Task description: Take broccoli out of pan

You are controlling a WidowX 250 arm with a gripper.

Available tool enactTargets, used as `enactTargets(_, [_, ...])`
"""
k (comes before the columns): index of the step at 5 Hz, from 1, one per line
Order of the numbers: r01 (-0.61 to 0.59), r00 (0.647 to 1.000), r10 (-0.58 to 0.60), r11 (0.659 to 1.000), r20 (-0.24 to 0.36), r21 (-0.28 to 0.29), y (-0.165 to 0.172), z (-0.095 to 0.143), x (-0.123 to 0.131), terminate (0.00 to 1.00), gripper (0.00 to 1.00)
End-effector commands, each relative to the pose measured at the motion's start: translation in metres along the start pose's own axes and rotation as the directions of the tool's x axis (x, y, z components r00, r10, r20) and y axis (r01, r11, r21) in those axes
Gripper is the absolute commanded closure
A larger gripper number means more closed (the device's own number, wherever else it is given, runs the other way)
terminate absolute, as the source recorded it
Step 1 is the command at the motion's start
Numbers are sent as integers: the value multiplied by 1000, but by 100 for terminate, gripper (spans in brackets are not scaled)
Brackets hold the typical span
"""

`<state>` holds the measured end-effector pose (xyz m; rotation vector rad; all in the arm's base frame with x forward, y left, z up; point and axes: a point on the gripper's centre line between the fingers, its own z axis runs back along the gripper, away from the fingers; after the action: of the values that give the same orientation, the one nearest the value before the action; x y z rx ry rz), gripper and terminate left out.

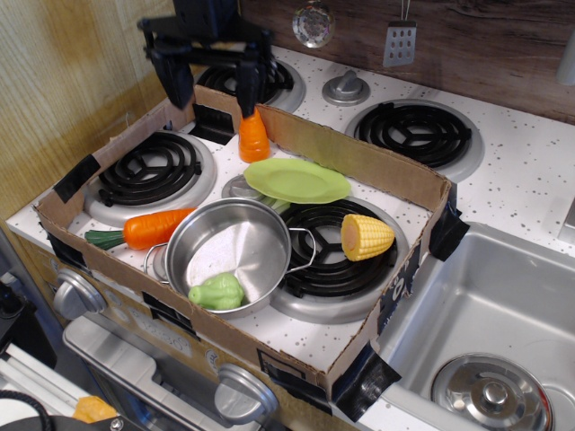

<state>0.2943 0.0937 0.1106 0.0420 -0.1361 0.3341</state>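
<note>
The pale-green broccoli (216, 292) lies inside the shiny steel pan (260, 229), against its near rim. The pan stands at the front of the cardboard tray on the stove. My black gripper (212, 85) hangs open and empty above the tray's far left wall, well behind and above the pan. Its two fingers (177, 81) point down, wide apart.
A lime-green plate (297, 180) lies just behind the pan. A corn cob (366, 236) lies to its right, a carrot (154, 228) to its left, an upright orange cone-shaped vegetable (253, 133) at the back below the gripper. Cardboard walls (359, 162) ring the tray. A sink (503, 314) is at right.
</note>
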Motion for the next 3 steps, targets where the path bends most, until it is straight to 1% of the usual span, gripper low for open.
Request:
enactTargets(1, [-179, 981, 176, 984, 81, 23, -34, 3, -41, 0, 0])
enactTargets(2, [-236, 970, 233, 971, 71, 44, -41, 1, -55, 0, 0])
enactTargets(3, [-268, 962, 267, 963, 57, 22, -44, -12, -65, 0, 0])
